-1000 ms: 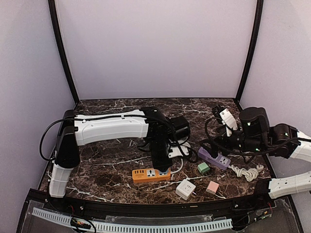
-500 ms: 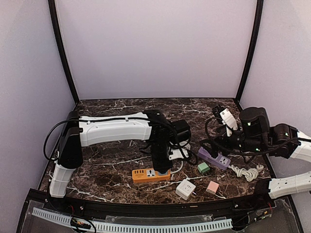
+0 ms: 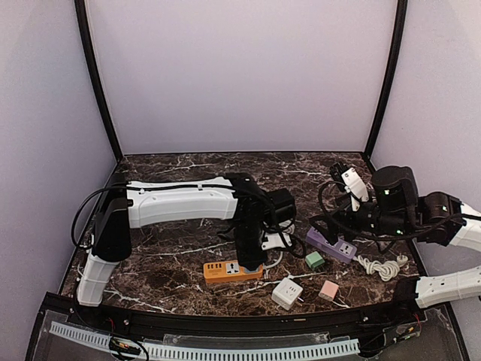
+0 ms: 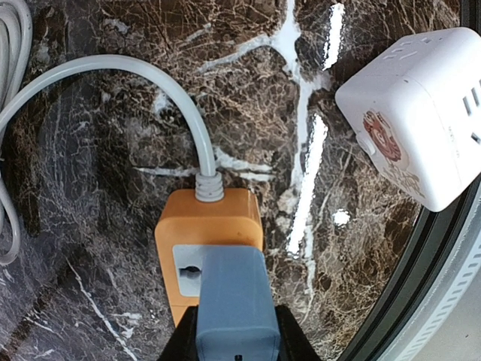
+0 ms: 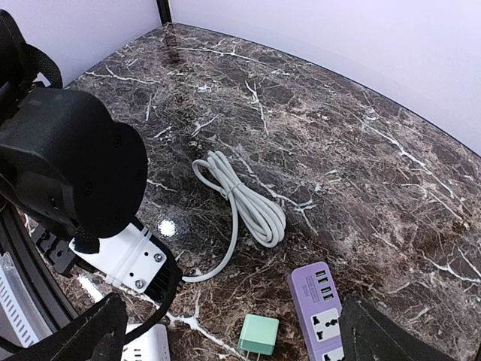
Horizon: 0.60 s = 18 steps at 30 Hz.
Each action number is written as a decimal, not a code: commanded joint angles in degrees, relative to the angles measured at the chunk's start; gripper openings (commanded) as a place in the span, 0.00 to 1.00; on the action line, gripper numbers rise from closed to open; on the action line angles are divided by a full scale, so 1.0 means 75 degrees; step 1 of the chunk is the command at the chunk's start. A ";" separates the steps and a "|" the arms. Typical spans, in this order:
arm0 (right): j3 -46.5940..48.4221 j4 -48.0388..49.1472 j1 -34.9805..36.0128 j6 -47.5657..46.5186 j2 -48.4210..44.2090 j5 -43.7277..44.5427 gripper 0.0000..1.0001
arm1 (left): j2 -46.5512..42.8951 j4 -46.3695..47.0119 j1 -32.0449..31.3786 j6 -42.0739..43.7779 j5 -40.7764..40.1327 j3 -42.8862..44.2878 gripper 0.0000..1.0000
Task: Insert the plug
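The left jaws are clamped on the blue-grey rectangular plug block (image 4: 231, 304), black fingers (image 4: 289, 338) pinching its two sides at the bottom of the left wrist view. The plug sits directly over the orange plastic power strip (image 4: 210, 222), covering most of the universal socket on its white face, with only the left edge of that socket peeking out. So this reads as the alignment-and-seat step. Whether the prongs have entered the holes, I cannot tell, because the block hides them. The strip lies flat on the dark marbled counter (image 4: 105, 158), its pale grey cable (image 4: 143, 71) curling away from the far end, and a white cube-shaped socket block (image 4: 421, 113) sits apart to the right. In the right wrist view, the right jaws hang spread wide and empty above the counter, near a purple power strip (image 5: 319, 312) and a small green adapter cube (image 5: 258, 335). Next, I reckon, comes a small sideways correction to centre the plug, then a straight, square push down. Nothing braces the light orange strip, so a skewed push could slide or tip it.
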 commanded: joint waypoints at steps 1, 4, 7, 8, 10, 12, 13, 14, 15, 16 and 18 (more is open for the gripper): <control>-0.0114 0.0124 -0.0033 0.0128 -0.0107 0.0014 0.98 | 0.0064 -0.0026 -0.0083 -0.0095 -0.0319 -0.0085 0.01; -0.0126 0.0124 -0.0040 0.0135 -0.0118 0.0011 0.98 | 0.0107 -0.0003 -0.0092 -0.0119 -0.0388 -0.0084 0.01; -0.0126 0.0118 -0.0033 0.0149 -0.0130 0.0015 0.98 | 0.0178 0.0009 -0.0087 -0.0162 -0.0457 -0.0085 0.01; -0.0126 0.0112 -0.0040 0.0151 -0.0124 0.0008 0.98 | 0.0202 0.0004 -0.0087 -0.0198 -0.0475 -0.0094 0.01; -0.0126 0.0102 -0.0038 0.0156 -0.0124 0.0014 0.98 | 0.0257 -0.0007 -0.0093 -0.0277 -0.0536 -0.0113 0.01; -0.0114 0.0092 -0.0036 0.0149 -0.0114 0.0014 0.98 | 0.0339 -0.0047 -0.0091 -0.0333 -0.0674 -0.0122 0.01; -0.0105 0.0093 -0.0040 0.0137 -0.0105 0.0014 0.98 | 0.0353 -0.0072 -0.0089 -0.0362 -0.0713 -0.0127 0.01; -0.0092 0.0092 -0.0037 0.0129 -0.0096 0.0008 0.98 | 0.0378 -0.0084 -0.0079 -0.0398 -0.0809 -0.0154 0.01; -0.0085 0.0079 -0.0035 0.0127 -0.0089 0.0008 0.98 | 0.0390 -0.0093 -0.0077 -0.0417 -0.0862 -0.0161 0.01; -0.0069 0.0082 -0.0039 0.0121 -0.0072 -0.0002 0.98 | 0.0399 -0.0094 -0.0055 -0.0467 -0.0981 -0.0186 0.01; -0.0038 0.0070 -0.0038 0.0116 -0.0060 -0.0006 0.98 | 0.0418 -0.0132 0.0039 -0.0590 -0.1100 -0.0214 0.01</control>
